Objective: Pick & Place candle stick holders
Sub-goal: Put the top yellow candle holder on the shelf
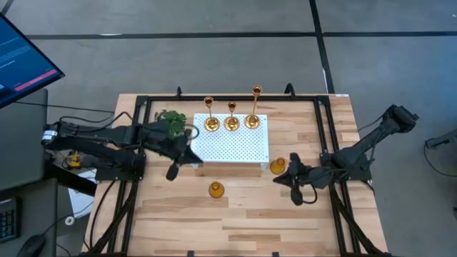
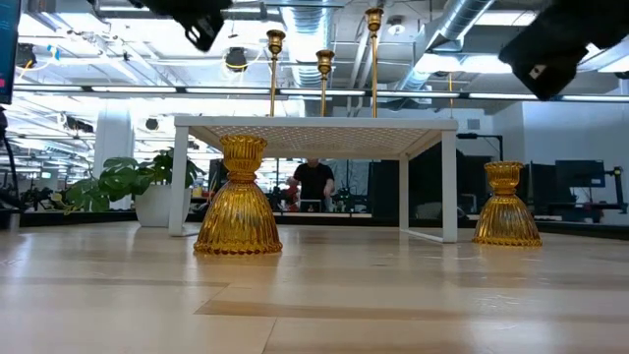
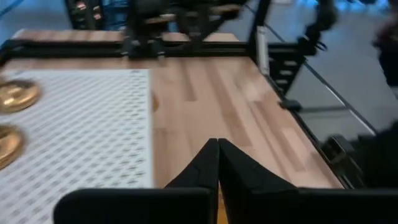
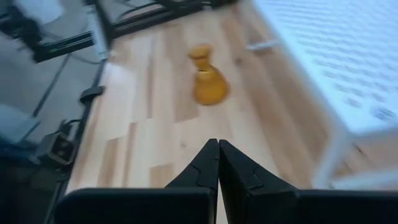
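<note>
**Candle holders: three up top, two sitting on the wood**

Closest to the front edge, one squat amber holder point(image 1: 216, 189) is standing upright on the bare wooden table point(image 1: 235, 228), on its own, with nothing touching it. A bit further back, the second squat amber holder point(image 1: 278, 166) is sitting just beside the right-hand front corner of the white perforated stand point(image 1: 228, 146).

Right gripper point(image 1: 296, 198) is hanging over the table near that second holder, fingers pressed fully together and gripping nothing. Left gripper point(image 1: 171, 173) is hovering off the stand's left front corner, fingers also pinched tight with nothing between them.

Further back, the three slim brass holders are lining up along the stand's far edge: left one point(image 1: 210, 123), middle one point(image 1: 231, 122) and the tallest one point(image 1: 253, 120) on the right. A green plant in a white pot is standing by the stand's back left corner, partly under the left arm.
</note>
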Robot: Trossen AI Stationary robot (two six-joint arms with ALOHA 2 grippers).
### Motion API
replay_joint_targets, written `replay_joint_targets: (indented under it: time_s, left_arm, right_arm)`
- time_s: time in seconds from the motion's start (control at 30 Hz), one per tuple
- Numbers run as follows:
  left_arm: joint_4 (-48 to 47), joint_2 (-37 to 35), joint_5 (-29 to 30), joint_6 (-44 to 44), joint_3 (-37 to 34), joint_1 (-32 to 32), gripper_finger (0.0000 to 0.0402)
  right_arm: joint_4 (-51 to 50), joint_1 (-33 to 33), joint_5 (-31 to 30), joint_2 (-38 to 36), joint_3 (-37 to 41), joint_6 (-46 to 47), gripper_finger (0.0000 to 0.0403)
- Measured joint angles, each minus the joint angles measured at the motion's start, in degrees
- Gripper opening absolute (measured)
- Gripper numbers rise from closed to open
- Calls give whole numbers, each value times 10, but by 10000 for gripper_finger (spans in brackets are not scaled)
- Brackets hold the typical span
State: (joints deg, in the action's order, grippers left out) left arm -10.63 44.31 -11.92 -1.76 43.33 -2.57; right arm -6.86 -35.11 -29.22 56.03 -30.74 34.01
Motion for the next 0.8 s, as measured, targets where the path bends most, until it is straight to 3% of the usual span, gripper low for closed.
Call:
replay_joint_targets:
  time_s: [0.23, 0.43, 0.5, 0.67, 0.8]
  left_arm:
    - [-1, -1, 99, -67, 0, -124, 3]
    - [-5, -29, 203, -99, -48, -180, 3]
    - [-7, -52, 205, -109, -71, -180, 3]
    - [-21, -133, 146, -161, -115, -180, 6]
    - [-91, -226, 145, -159, -130, -180, 7]
  right_arm:
    - [-126, 10, -11, -33, 0, 122, 0]
    - [-136, 11, -9, -34, 0, 112, 0]
    - [-136, 10, -9, -37, 0, 104, 0]
    - [-135, 10, -8, -49, 0, 96, 0]
    - [-138, 10, -7, -59, 0, 93, 0]
